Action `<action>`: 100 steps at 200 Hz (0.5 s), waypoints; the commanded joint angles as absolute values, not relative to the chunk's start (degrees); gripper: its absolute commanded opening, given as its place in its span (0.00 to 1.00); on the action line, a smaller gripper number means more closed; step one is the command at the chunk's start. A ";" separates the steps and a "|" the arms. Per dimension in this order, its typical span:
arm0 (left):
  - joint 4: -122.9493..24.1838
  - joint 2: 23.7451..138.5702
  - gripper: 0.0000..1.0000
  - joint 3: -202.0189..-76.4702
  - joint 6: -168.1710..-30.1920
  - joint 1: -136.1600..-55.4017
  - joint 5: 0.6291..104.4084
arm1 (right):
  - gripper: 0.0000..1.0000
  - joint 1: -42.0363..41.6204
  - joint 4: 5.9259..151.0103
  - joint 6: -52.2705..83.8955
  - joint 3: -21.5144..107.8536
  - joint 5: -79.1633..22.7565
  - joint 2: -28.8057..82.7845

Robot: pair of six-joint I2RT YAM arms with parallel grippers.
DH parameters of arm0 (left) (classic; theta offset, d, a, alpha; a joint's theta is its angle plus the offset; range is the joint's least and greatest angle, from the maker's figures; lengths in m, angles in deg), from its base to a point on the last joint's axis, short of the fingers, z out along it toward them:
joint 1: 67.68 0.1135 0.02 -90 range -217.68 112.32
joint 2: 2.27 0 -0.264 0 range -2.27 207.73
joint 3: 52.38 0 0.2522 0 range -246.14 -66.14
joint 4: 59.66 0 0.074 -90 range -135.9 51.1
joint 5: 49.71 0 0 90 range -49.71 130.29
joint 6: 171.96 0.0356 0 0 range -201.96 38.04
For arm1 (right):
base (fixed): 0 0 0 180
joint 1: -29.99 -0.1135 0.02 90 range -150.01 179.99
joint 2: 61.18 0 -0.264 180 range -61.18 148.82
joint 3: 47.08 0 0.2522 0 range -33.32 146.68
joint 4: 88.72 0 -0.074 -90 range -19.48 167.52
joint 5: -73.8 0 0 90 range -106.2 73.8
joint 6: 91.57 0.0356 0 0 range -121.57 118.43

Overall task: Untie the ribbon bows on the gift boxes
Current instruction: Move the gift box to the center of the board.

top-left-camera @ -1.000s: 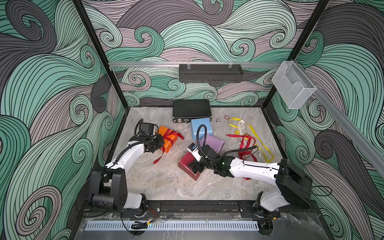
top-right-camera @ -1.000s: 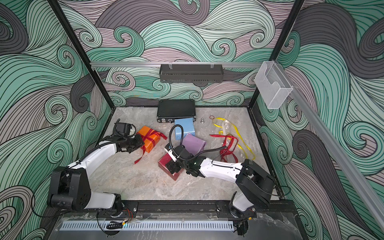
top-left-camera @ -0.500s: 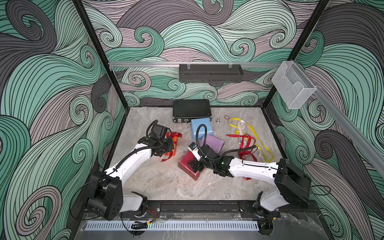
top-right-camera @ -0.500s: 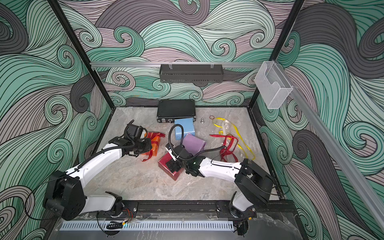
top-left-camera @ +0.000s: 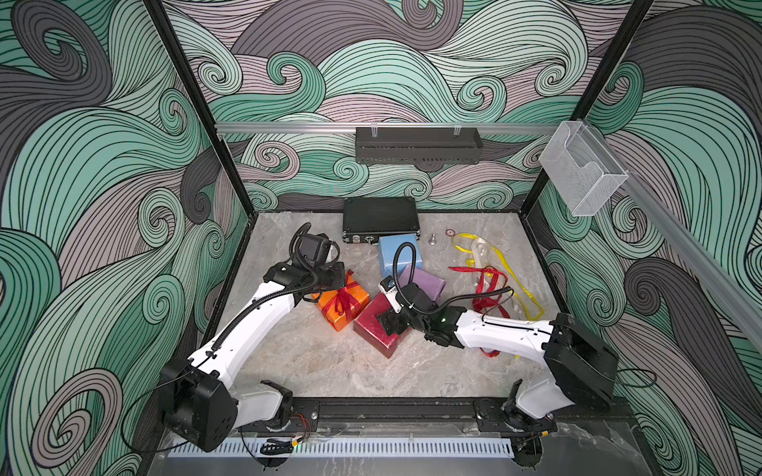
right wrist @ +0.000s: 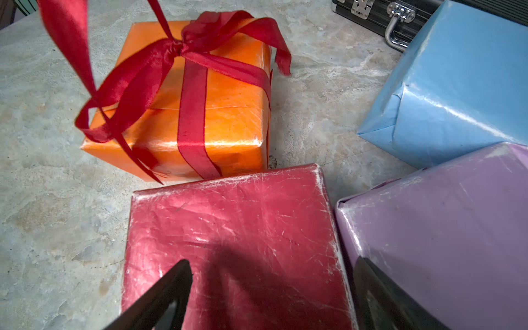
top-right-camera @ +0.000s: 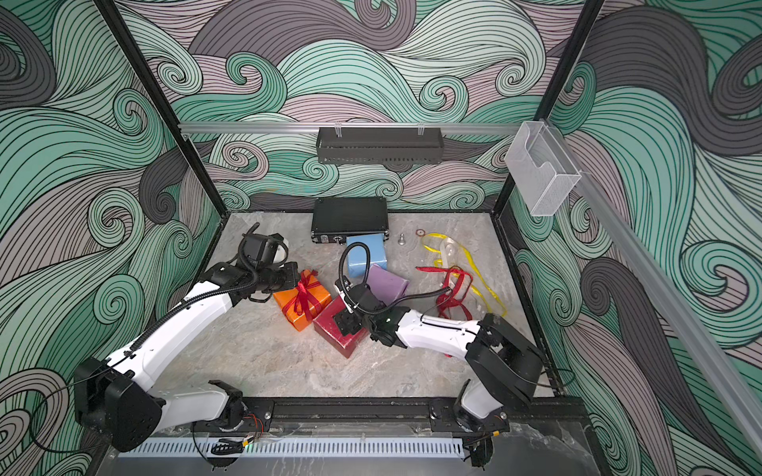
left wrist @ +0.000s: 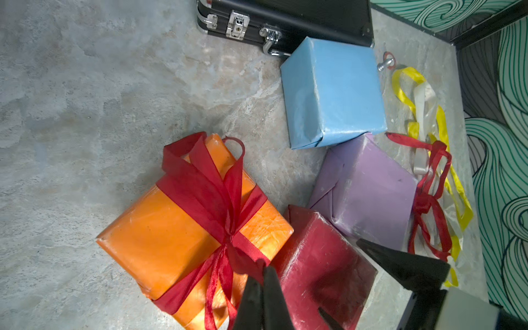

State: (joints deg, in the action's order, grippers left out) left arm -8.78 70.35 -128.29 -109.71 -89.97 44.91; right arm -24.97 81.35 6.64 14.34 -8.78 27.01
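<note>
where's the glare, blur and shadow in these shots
Right wrist view: white glare streaks on the red box, a dark shadow on it under the right end effector, and the raised tail of the red ribbon looks soft. Left wrist view: the left end effector is blurred close to the lens; the orange box shines. Both top views: even light, sharp.

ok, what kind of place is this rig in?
Probably an enclosed robot test cell: swirl-patterned panel walls on black frame posts, left arm and right arm bolted to a front rail, marble-look tabletop.
</note>
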 commanded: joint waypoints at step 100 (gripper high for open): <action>-10.69 73.83 0.04 -127.53 -109.14 -89.62 58.64 | 0.47 -22.09 99.34 33.29 21.69 -36.17 33.41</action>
